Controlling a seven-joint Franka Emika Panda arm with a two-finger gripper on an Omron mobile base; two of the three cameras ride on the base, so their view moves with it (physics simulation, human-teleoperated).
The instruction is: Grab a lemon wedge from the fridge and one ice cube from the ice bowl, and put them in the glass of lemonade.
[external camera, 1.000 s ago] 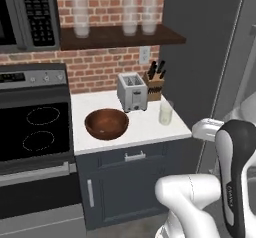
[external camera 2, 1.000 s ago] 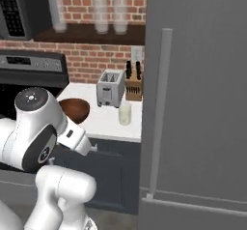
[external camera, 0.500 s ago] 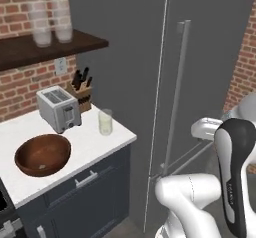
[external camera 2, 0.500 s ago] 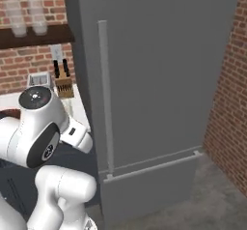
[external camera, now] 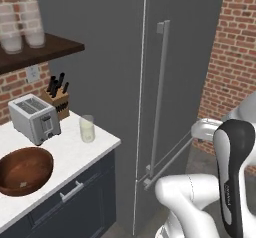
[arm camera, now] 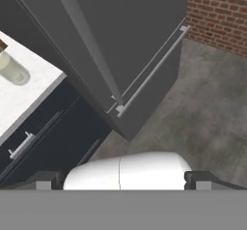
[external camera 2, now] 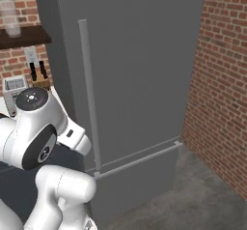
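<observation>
The fridge (external camera: 185, 57) is a tall dark grey block with its doors shut, and a long pale vertical bar handle (external camera: 160, 97) runs down it; the fridge (external camera 2: 140, 64) faces me in the right base view too. The lemon wedge is hidden behind the shut doors. The glass of lemonade (external camera: 87, 128) stands near the counter's right edge, and the glass of lemonade (arm camera: 12, 69) sits at the far left of the hand view. The wooden ice bowl (external camera: 22, 171) rests at the counter's front left with a pale speck inside. My gripper (arm camera: 123, 180) is open, low in front of the fridge (arm camera: 111, 40), holding nothing.
A toaster (external camera: 34, 118) and a knife block (external camera: 57, 99) stand at the back of the white counter (external camera: 75, 154). Clear jars (external camera: 22, 27) sit on a dark shelf above. A brick wall (external camera 2: 222, 79) closes the right side. Grey floor (arm camera: 202, 113) lies before the fridge.
The whole picture has swung from the stove and counter over to the fridge, so the base has moved right. The gripper has stayed open.
</observation>
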